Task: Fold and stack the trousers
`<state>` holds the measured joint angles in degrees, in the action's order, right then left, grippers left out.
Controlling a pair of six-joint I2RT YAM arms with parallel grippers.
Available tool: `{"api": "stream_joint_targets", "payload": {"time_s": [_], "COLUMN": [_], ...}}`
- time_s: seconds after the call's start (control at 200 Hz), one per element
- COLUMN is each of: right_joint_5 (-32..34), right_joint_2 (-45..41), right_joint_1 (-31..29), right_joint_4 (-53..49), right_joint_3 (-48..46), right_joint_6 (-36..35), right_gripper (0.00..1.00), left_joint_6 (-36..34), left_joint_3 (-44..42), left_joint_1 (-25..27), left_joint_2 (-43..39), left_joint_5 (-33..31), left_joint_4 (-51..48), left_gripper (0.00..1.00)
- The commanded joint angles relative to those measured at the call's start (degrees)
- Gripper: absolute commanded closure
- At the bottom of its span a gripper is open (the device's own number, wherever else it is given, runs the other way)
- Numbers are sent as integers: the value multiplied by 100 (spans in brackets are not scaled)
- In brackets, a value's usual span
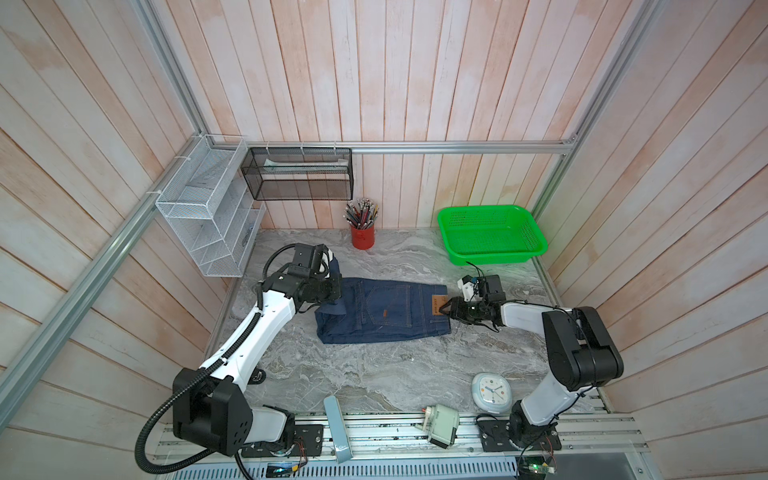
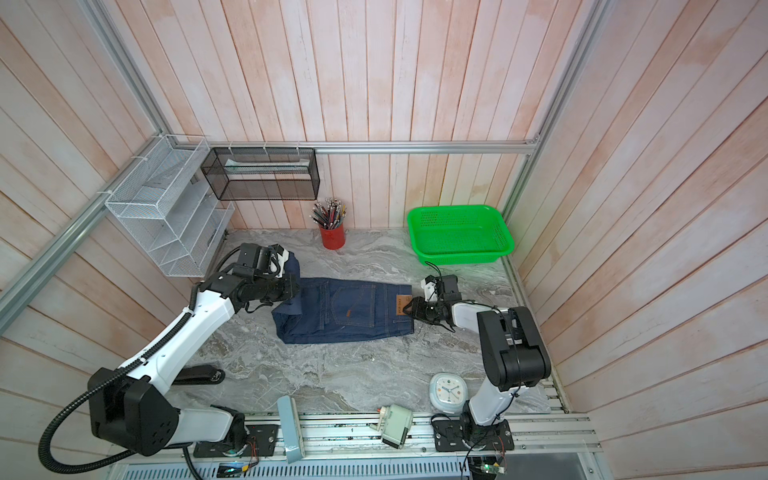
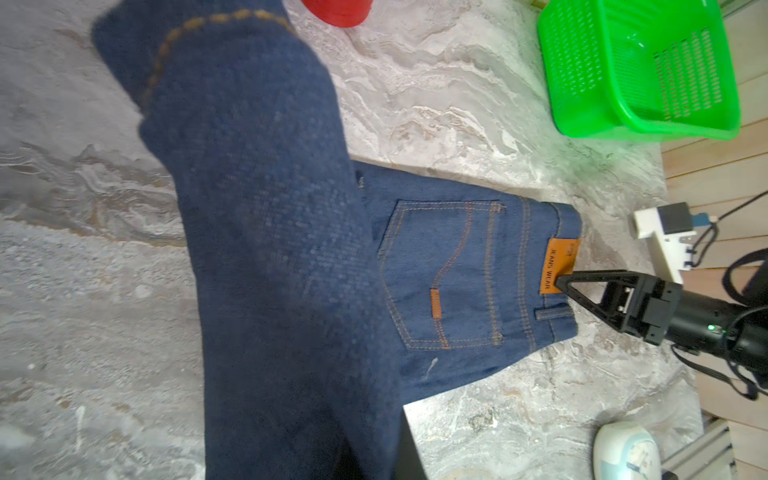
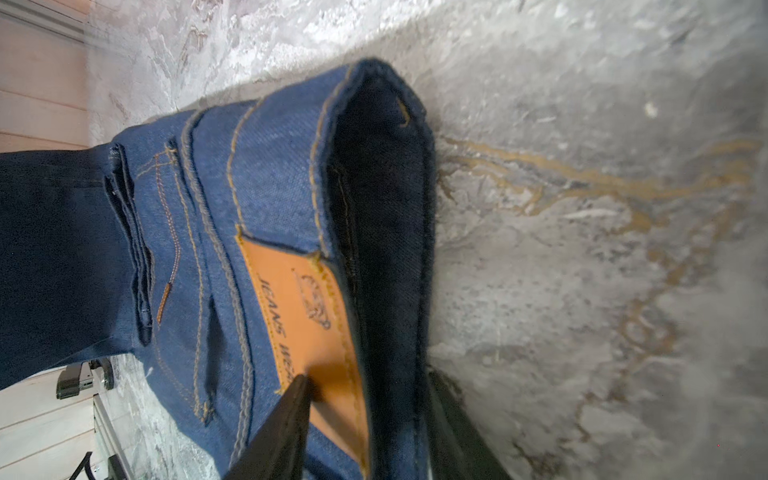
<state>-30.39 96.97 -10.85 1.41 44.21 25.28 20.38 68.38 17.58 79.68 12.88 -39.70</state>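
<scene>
Left tool (image 1: 336,291) clamps a leg (image 3: 266,249) of the jeans (image 1: 386,316); right tool (image 1: 446,307), half-open astride the waistband (image 4: 282,174), should bite deeper before lifting.

- Tabletop (image 1: 374,374): grey marble-pattern surface.
- Jeans (image 1: 386,311): lie near the middle, back pocket up; one leg end is raised off the surface.
- Red pencil cup (image 1: 363,239): stands at the rear edge.
- Green basket (image 1: 494,259): rear right corner.
- Alarm clock (image 1: 492,390): front right.
- Black stapler (image 2: 199,375): front left.

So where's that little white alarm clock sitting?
In both top views the alarm clock lies at the marble table's near right edge, just beside the right arm's base.
</scene>
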Motion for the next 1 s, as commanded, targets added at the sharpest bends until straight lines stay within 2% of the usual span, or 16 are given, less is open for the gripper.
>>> {"api": "stream_joint_targets", "payload": {"time_s": [0.0,0.21,0.42,0.73,0.995], "right_joint_5": [-66,-71,-102,-38,-72], "right_joint_2": [151,112,103,59,84], "right_joint_1": [-49,-69,-75,-83,-84], "right_joint_4": [-11,73,84,98,140], "right_joint_3": [-120,-219,-252,-316,-350], "right_joint_6": [-12,-5,4,-14,-14], "right_gripper": [55,58,60,60,60], "left_joint_6": [242,564,907,1108,1148], "left_joint_3": [122,168,491,1586,2592], "left_joint_1": [273,787,1417,2194,2647], "left_joint_2": [198,607,1354,2698,3718], "left_joint_5": [198,269,222,224,276], "left_joint_4": [569,1122,1539,1711,1437], "left_gripper": [100,100,100,100,100]}}
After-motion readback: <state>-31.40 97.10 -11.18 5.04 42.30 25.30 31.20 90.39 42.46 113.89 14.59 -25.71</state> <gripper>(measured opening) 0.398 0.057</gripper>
